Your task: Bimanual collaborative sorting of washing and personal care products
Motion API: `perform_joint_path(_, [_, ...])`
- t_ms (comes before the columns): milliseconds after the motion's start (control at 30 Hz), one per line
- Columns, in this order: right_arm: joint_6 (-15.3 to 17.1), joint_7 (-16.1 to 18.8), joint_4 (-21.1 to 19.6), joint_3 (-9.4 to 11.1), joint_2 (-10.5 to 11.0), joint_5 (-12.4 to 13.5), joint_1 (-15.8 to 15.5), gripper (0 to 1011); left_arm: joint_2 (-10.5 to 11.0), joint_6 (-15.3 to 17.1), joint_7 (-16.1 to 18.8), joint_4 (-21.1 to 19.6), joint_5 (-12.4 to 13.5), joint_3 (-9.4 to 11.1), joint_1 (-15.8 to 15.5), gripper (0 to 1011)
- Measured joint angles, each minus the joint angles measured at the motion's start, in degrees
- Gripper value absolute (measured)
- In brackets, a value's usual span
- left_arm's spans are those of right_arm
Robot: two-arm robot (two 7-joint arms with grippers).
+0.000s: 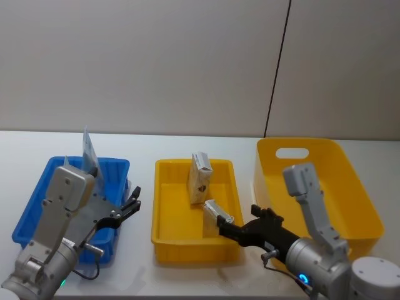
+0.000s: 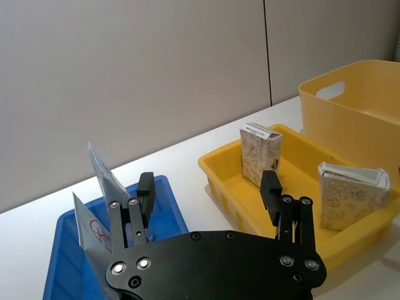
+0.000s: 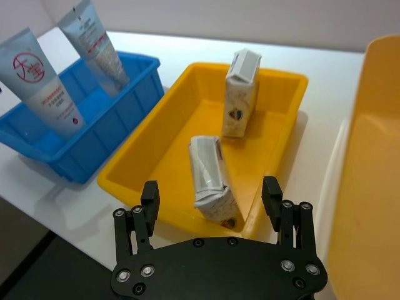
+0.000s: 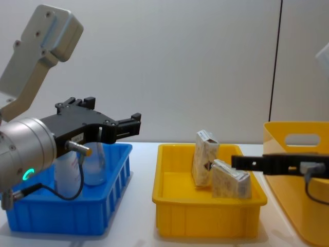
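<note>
The right gripper [image 1: 225, 226] hangs low at the near right corner of the yellow tray [image 1: 164, 206]. Its fingers are spread wide and hold nothing. A beige pack [image 3: 211, 181] leans in that corner, just ahead of the gap between them. The left gripper [image 1: 130, 205] hovers over the inner rim of the blue bin [image 1: 37, 206], also wide open and empty.

The likeliest slip is on the right. The leaning pack sits close to the tray wall, so a finger could catch the rim, or shove the soft pack flat rather than grip it. A sideways sweep could also topple the second pack [image 3: 239, 100], which stands upright farther back in the same tray. On the left, a careless drop would knock the two tubes [image 3: 39, 81] (one with a red circle) propped in the blue bin.

Open room lies above the trays and on the bare table [image 1: 144, 150] behind them. The tall yellow bin [image 1: 350, 200] walls off the right side.
</note>
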Motion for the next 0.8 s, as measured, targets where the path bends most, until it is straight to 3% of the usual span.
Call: perform_joint_path(800, [5.65,1.44,9.54,-3.8,-2.07,-1.1,7.83,1002,0.0,0.0,0.0,0.0,0.0,0.0,0.0,1001])
